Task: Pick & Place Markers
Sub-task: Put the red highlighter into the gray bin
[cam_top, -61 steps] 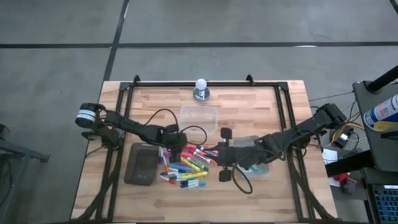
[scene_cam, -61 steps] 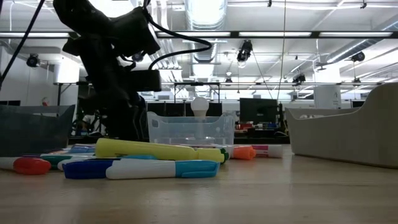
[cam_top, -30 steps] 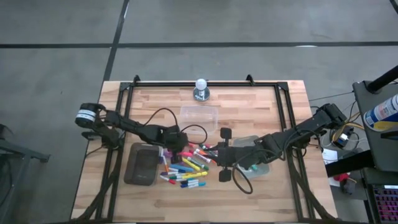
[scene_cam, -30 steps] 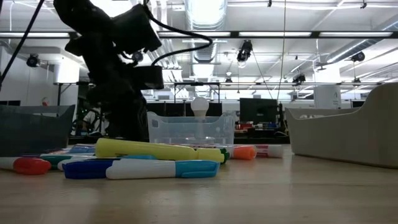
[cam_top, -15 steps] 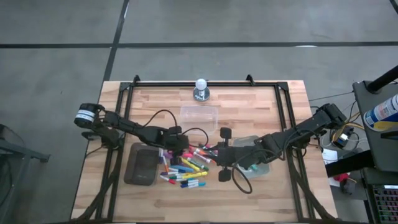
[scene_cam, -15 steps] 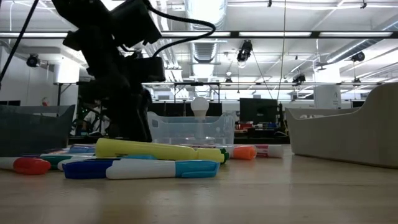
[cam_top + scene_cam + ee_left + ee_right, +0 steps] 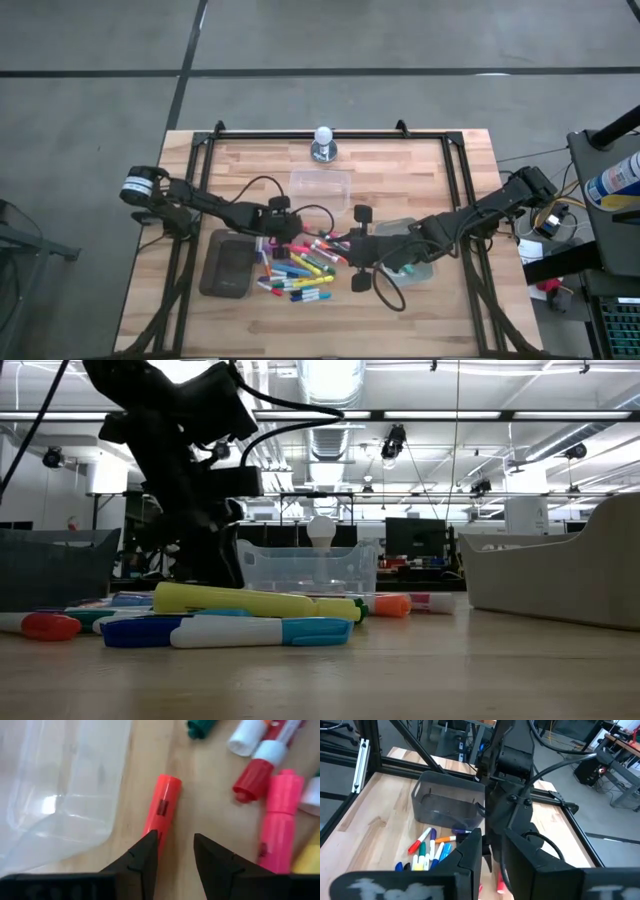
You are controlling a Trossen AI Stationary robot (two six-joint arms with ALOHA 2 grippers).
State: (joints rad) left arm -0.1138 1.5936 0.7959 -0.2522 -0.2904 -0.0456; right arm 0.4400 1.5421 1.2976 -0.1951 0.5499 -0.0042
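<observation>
Markers [image 7: 300, 268] on wood table [image 7: 400, 170]

Counts, high view unless noted. Arms: 2. Grippers: 2, left gripper [image 7: 290, 234] and right gripper [image 7: 352, 248]. Markers [image 7: 300, 268]: one scattered pile, approx. 15–20 visible, overlap stops an exact no. Clear tubs: 2, one clear tub [image 7: 320, 184] at table centre-back, second tub [image 7: 415, 262] partly under right arm. Dark grey tray [image 7: 228, 264]: 1. White bulb-like object on a round base [image 7: 323, 143]: 1. Table [image 7: 460, 300]: 1. Left wrist view: approx. 6 markers, incl. 1 red marker [image 7: 161, 813] lying alone.
</observation>
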